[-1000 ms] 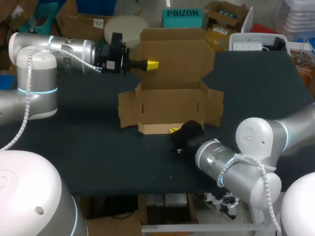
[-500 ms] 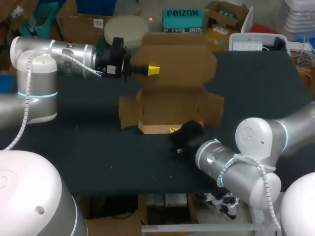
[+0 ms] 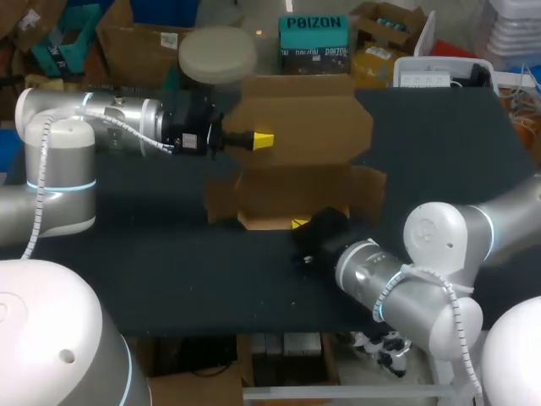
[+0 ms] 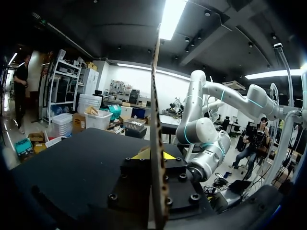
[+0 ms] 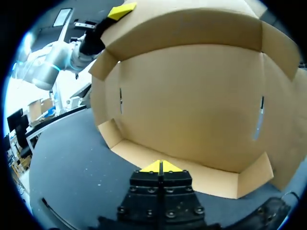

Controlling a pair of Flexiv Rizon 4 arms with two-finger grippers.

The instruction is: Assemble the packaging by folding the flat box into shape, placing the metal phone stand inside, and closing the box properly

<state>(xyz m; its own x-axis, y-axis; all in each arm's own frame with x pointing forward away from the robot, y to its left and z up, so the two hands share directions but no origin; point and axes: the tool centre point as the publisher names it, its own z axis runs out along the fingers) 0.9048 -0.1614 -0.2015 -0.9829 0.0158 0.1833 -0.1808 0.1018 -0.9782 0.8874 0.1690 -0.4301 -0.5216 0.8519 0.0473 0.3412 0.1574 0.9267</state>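
Observation:
A brown cardboard box [image 3: 292,190] lies at the table's middle with its side flaps spread. Its lid panel [image 3: 296,114] stands raised and leans over the base. My left gripper [image 3: 262,140] is shut on the lid's left edge; in the left wrist view the cardboard edge [image 4: 156,120] runs upright between the yellow fingertips [image 4: 165,155]. My right gripper [image 3: 298,224] is shut with nothing in it, its tips [image 5: 160,166] at the box's low front wall [image 5: 201,179]. From the right wrist view the lid [image 5: 192,28] curves over the box's inside. No metal phone stand shows.
A white bin [image 3: 433,72] stands at the table's back right corner. Bare dark tabletop [image 3: 152,254] spreads to the left and in front of the box, and more lies to the right [image 3: 448,152].
My left gripper has come forward and down with the lid, swinging it further over the box's base. The right arm has kept still.

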